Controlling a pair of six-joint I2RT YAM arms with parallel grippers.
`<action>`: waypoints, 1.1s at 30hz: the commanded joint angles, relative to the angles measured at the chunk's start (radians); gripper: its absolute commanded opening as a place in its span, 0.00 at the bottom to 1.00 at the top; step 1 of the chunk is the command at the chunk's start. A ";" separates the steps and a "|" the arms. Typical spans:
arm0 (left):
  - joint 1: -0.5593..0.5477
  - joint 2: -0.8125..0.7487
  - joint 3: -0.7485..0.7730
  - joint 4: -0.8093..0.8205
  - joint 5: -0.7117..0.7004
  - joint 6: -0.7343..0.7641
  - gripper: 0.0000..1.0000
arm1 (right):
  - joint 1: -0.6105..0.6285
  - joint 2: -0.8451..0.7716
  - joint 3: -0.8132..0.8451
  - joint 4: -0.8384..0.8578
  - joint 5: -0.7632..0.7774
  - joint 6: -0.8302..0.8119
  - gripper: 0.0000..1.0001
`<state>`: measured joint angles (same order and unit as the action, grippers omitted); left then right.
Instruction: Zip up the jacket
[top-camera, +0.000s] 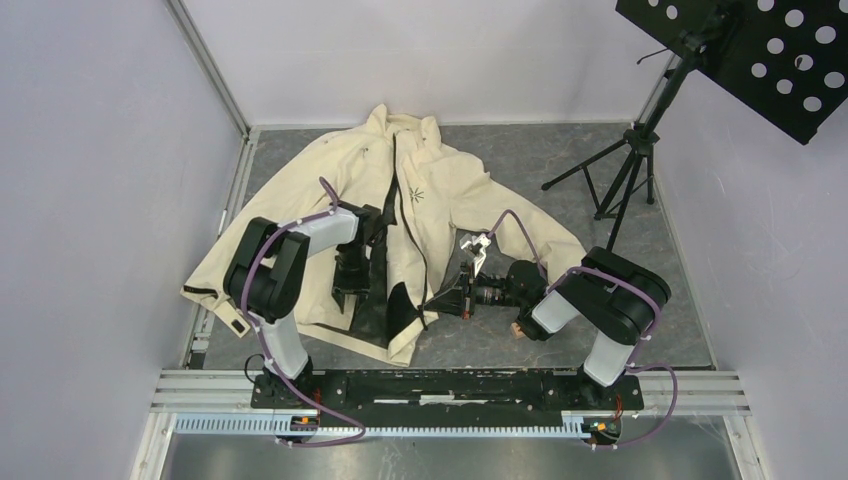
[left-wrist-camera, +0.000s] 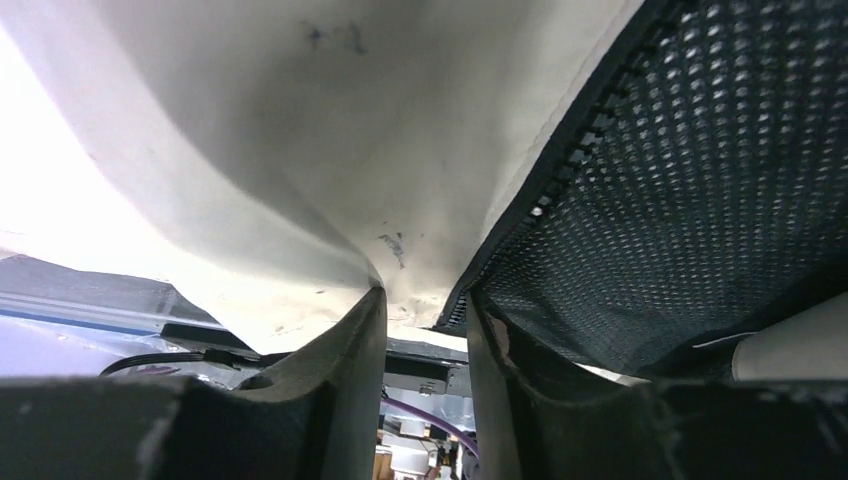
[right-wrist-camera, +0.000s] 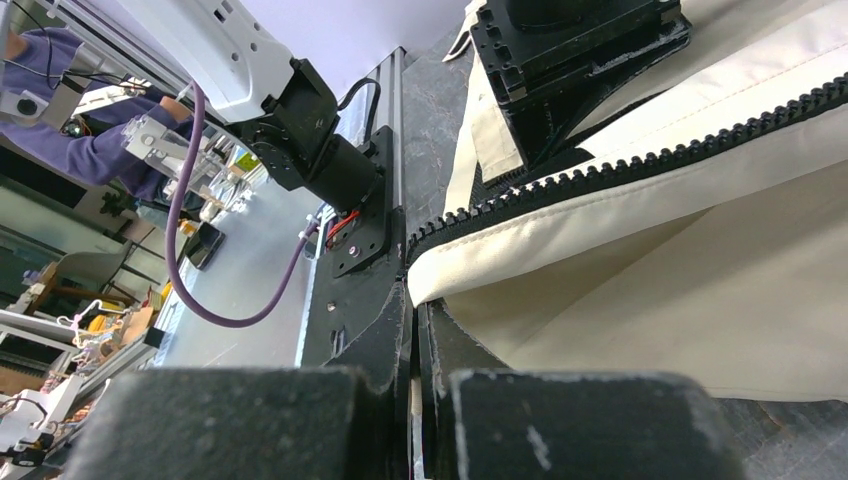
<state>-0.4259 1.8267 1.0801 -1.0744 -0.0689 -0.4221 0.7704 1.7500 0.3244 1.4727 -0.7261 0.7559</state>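
The left arm (top-camera: 268, 272) bends at the elbow and reaches forward, wrist tipped down, left gripper (left-wrist-camera: 425, 300) closing on an edge of the jacket (top-camera: 452, 190), while the right arm (top-camera: 612, 292) folds low and points leftward, right gripper (right-wrist-camera: 415, 300) pinched nearly closed on the hem.

R gripper (right-wrist-camera: 414, 310) jaws pinched on jacket (right-wrist-camera: 650, 300) hem corner, just below zipper teeth (right-wrist-camera: 620, 170).

text: none legible | jacket (top-camera: 460, 195) | starburst logo (top-camera: 413, 192) (no lettering)
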 joint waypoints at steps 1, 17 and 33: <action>0.021 0.057 -0.038 0.112 -0.020 0.030 0.40 | 0.005 0.014 0.001 0.422 -0.018 0.007 0.00; 0.038 0.021 0.011 0.086 0.000 0.044 0.61 | 0.006 0.016 0.001 0.438 -0.019 0.015 0.00; 0.076 0.075 0.003 0.125 -0.004 0.072 0.59 | 0.005 0.006 -0.004 0.434 -0.019 0.008 0.00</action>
<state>-0.3546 1.8355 1.0950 -1.0439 0.0025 -0.3817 0.7719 1.7630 0.3244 1.4731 -0.7330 0.7807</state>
